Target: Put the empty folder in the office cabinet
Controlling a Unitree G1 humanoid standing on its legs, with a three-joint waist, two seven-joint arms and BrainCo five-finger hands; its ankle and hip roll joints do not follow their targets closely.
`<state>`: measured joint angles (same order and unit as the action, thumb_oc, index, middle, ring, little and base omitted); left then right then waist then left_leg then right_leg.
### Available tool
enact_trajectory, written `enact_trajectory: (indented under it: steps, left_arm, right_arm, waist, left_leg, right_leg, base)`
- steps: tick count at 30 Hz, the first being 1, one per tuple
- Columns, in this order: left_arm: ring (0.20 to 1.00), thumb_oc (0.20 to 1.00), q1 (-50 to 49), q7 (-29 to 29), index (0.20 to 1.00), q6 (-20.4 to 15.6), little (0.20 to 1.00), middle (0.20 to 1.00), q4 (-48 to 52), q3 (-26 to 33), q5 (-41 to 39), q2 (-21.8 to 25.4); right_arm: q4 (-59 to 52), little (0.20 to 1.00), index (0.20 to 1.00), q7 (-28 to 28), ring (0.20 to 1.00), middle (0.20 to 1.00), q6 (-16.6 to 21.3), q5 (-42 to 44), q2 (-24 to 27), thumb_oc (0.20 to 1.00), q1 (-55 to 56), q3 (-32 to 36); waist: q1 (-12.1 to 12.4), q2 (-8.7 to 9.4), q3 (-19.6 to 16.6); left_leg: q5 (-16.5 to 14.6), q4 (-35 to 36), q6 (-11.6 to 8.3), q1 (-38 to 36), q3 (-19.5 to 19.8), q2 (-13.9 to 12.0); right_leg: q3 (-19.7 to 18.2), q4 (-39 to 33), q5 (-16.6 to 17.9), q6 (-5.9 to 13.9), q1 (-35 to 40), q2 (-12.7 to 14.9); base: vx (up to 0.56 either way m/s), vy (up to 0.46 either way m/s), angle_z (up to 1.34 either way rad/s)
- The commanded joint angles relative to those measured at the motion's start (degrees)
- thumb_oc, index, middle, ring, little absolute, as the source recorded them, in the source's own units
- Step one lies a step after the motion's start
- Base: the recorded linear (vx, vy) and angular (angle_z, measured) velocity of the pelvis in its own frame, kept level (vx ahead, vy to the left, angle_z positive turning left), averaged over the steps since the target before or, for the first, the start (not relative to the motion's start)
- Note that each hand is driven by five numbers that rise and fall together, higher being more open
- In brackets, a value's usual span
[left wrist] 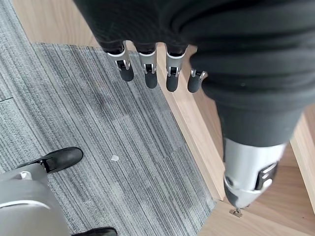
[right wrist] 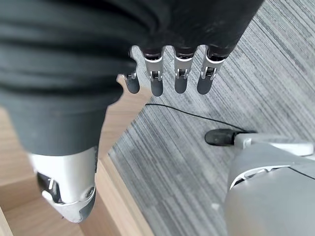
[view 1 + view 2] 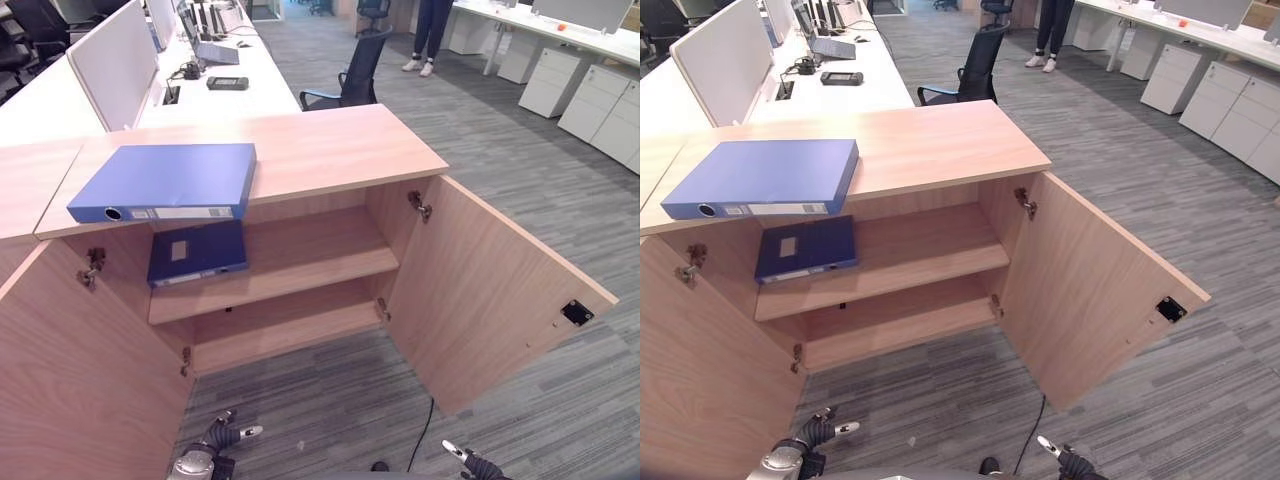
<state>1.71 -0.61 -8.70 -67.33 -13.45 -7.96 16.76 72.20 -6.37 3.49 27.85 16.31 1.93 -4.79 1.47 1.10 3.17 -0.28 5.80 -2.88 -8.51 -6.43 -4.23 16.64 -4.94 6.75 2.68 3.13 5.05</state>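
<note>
A blue folder [image 3: 165, 182] lies flat on top of the wooden office cabinet [image 3: 330, 145], at its left end, spine toward me. A darker blue folder [image 3: 197, 253] lies on the upper shelf inside, at the left. Both cabinet doors stand open. My left hand [image 3: 220, 437] hangs low near the floor in front of the left door, fingers straight and holding nothing, as the left wrist view shows my left hand [image 1: 147, 69]. My right hand [image 3: 470, 462] hangs low at the right, fingers also relaxed and empty, as seen of my right hand [image 2: 167, 73] in the right wrist view.
The right door [image 3: 490, 290] swings far out over the grey carpet. The left door [image 3: 70, 370] stands open close to my left hand. The lower shelf [image 3: 285, 325] is bare. A black office chair [image 3: 350, 75] and desks stand behind the cabinet; a person [image 3: 430, 35] stands far back.
</note>
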Motion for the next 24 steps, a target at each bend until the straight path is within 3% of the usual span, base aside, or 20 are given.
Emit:
enact_trajectory:
  steps: [1,5,6,10,11,12,14,17,21,24]
  left_arm:
    - [1.000,1.000,3.15,0.26,1.000,-0.94,1.000,1.000,-0.65,0.04,2.09,0.94]
    - [1.000,1.000,3.34,0.07,1.000,-0.63,1.000,1.000,-0.60,0.21,2.22,1.72]
    - [1.000,1.000,3.42,0.18,1.000,-0.50,1.000,1.000,-0.59,0.33,2.13,2.08]
    - [1.000,1.000,3.38,0.01,1.000,-0.52,1.000,1.000,-0.02,0.56,1.88,2.51]
    - [1.000,1.000,3.38,0.01,1.000,-0.59,1.000,1.000,0.14,0.58,1.80,2.55]
    - [1.000,1.000,3.89,0.09,1.000,-0.82,1.000,1.000,0.47,0.67,1.35,2.91]
    - [1.000,1.000,3.94,0.13,1.000,-0.90,1.000,1.000,0.48,0.64,1.24,2.98]
    - [1.000,1.000,4.81,0.59,1.000,-1.12,1.000,1.000,-0.33,0.84,0.59,3.14]
    - [1.000,1.000,5.05,0.81,1.000,-1.38,1.000,1.000,-0.44,0.59,1.22,2.97]
    - [1.000,1.000,4.83,0.83,1.000,-1.48,1.000,1.000,-0.20,0.49,1.00,2.50]
  right_arm:
    - [2.33,1.000,1.000,-0.48,1.000,1.000,0.63,-1.53,-0.10,1.000,-3.69,-0.90]
    - [2.00,1.000,1.000,-0.54,1.000,1.000,0.45,-1.30,-0.17,1.000,-4.66,-0.60]
    - [1.44,1.000,1.000,-0.71,1.000,1.000,0.34,-0.38,-0.23,1.000,-5.37,-0.52]
    - [1.13,1.000,1.000,-0.89,1.000,1.000,0.40,1.39,-0.31,1.000,-5.63,0.22]
    - [1.18,1.000,1.000,-0.74,1.000,1.000,0.42,1.78,-0.27,1.000,-5.56,0.42]
    - [1.20,1.000,1.000,-0.30,1.000,1.000,0.47,2.78,-0.06,1.000,-5.35,0.80]
    - [1.26,1.000,1.000,-0.29,1.000,1.000,0.48,3.09,0.04,1.000,-5.19,0.91]
    - [1.70,1.000,1.000,-0.50,1.000,1.000,0.43,3.16,0.36,1.000,-5.19,1.05]
    - [2.46,1.000,1.000,-0.98,1.000,1.000,-0.11,1.65,0.59,1.000,-3.76,1.27]
    - [3.10,1.000,1.000,-1.29,1.000,1.000,-0.10,0.27,1.09,1.000,-2.78,0.86]
  waist:
    - [1.05,0.71,1.93]
    - [1.79,0.38,3.30]
    - [1.52,0.06,4.82]
    - [1.26,-0.90,5.66]
    - [1.06,-0.96,5.67]
    - [0.40,-0.76,5.50]
    - [0.03,-0.70,5.65]
    - [-1.22,-0.56,5.73]
    - [-2.69,-0.08,5.25]
    - [-3.64,-0.29,3.90]
  left_leg:
    - [-1.03,-0.80,-0.16,1.60,-0.66,0.94]
    - [-1.09,-0.80,0.87,1.69,-0.06,1.02]
    - [-1.12,-0.80,1.50,1.02,0.72,0.98]
    - [-1.59,-0.80,2.05,0.40,1.86,0.80]
    - [-1.87,-0.80,2.01,0.13,2.36,0.94]
    - [-2.50,-0.80,1.42,-0.05,3.74,1.25]
    - [-2.98,-0.80,1.18,-0.50,4.28,1.22]
    - [-4.48,-0.80,0.22,-1.69,6.11,0.83]
    - [-6.73,-0.80,-0.61,-4.35,8.08,0.92]
    - [-6.85,-0.80,-1.91,-5.42,9.52,-0.79]
  right_leg:
    - [-4.30,4.83,-5.61,7.96,3.38,4.36]
    - [-4.54,13.54,-5.81,9.15,-0.63,5.30]
    - [-5.69,19.59,-2.61,10.94,-4.27,5.60]
    - [-8.41,23.85,-2.53,11.57,-6.92,4.31]
    - [-9.31,22.76,-3.20,11.20,-7.25,4.07]
    - [-11.60,15.29,-5.29,9.89,-7.40,4.00]
    - [-12.33,11.78,-4.96,9.49,-6.89,4.39]
    - [-14.62,4.07,-0.91,9.83,-9.82,5.88]
    - [-15.69,1.26,1.31,10.46,-10.13,6.73]
    - [-16.90,2.24,1.05,9.73,-9.12,5.53]
  base:
    - [-0.01,0.053,0.06]
    - [-0.04,0.107,0.07]
    - [-0.03,0.060,0.11]
    - [0.04,0.044,0.24]
    - [0.23,-0.049,0.32]
    - [0.24,-0.087,0.30]
    - [0.18,-0.083,0.32]
    - [0.20,-0.129,0.35]
    - [0.22,-0.148,0.51]
    - [0.18,-0.241,0.34]
